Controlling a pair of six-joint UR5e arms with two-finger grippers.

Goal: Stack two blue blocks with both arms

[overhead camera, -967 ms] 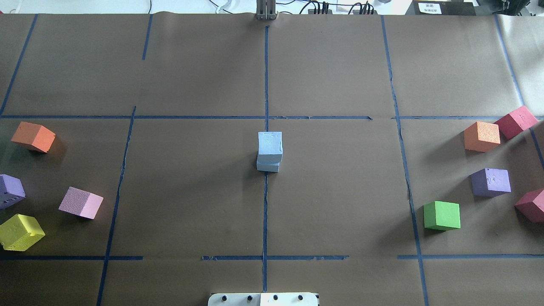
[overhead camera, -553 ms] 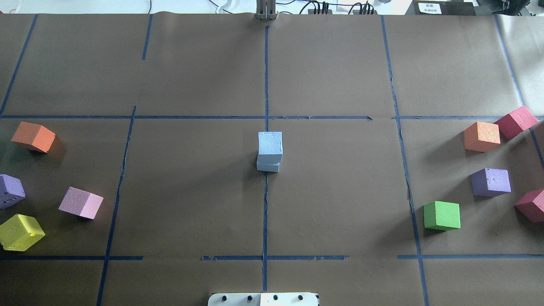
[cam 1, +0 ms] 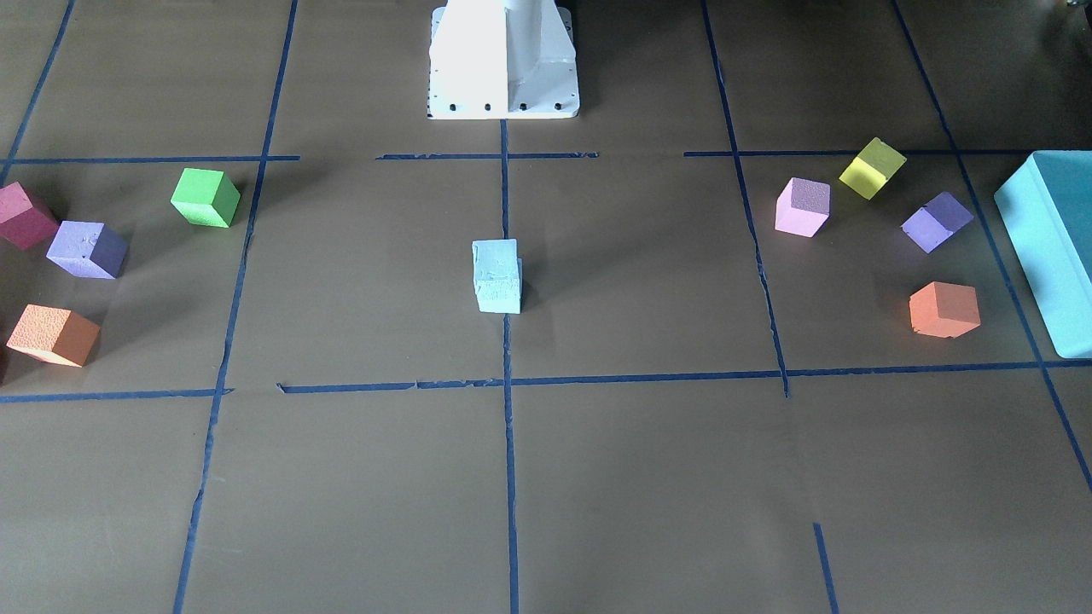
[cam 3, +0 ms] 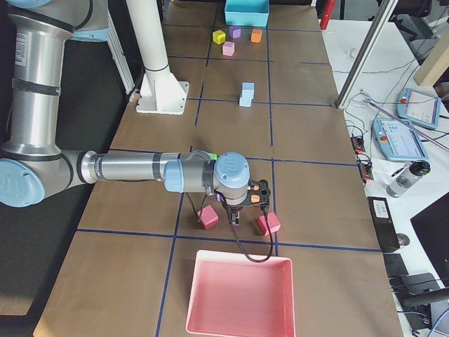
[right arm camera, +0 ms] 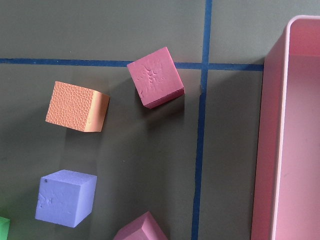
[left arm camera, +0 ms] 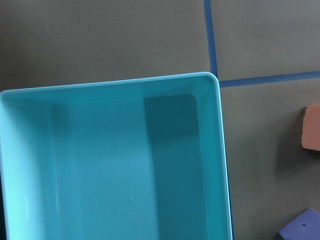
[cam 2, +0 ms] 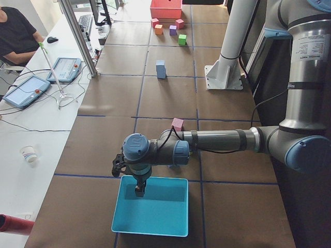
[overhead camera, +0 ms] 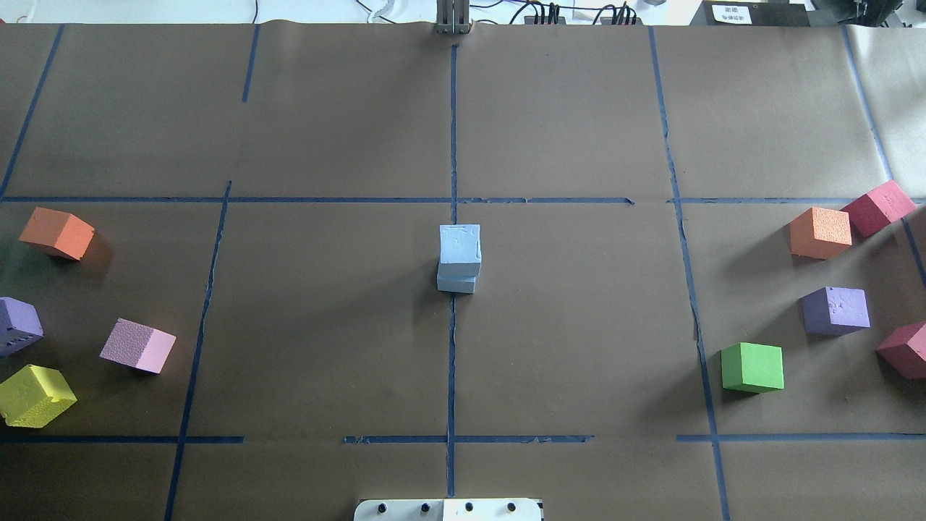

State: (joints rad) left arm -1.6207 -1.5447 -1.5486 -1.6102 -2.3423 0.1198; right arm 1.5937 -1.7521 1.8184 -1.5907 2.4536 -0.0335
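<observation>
From across the table I count two blue blocks (cam 1: pixel 497 277), one stacked on the other against the centre tape line, out in front of the white pedestal (cam 1: pixel 503 60). Eight coloured cubes (cam 1: pixel 803 206) lie around them, four to each side, and one teal tray (cam 1: pixel 1045 239) is cut off by the frame edge. From overhead the blue blocks (overhead camera: pixel 459 246) stand mid-table, the upper one hiding most of the lower. Here I count nine coloured cubes (overhead camera: pixel 752 367), four on the robot's left and five on its right, some clipped by the edges. From the left end, the left arm (cam 2: pixel 222 140) stretches out and the left gripper (cam 2: pixel 139 192) hangs over the teal tray (cam 2: pixel 155 214). Its fingers are small and dark, so I cannot tell how far apart they are, but they hold nothing. From the right end, the right arm (cam 3: pixel 133 168) has the right gripper (cam 3: pixel 236 219) high above the gap between two crimson cubes (cam 3: pixel 208 217), near one pink tray (cam 3: pixel 240 309). It seems to touch neither, though I cannot tell its opening. The left wrist camera shows two corners of the teal tray (left arm camera: pixel 217 150) and slivers of an orange cube (left arm camera: pixel 311 127) and a purple cube (left arm camera: pixel 300 231). The right wrist camera shows two crimson cubes (right arm camera: pixel 155 77), one cut off, one orange cube (right arm camera: pixel 77 106), one purple cube (right arm camera: pixel 65 197) and the wall of the pink tray (right arm camera: pixel 280 150).
</observation>
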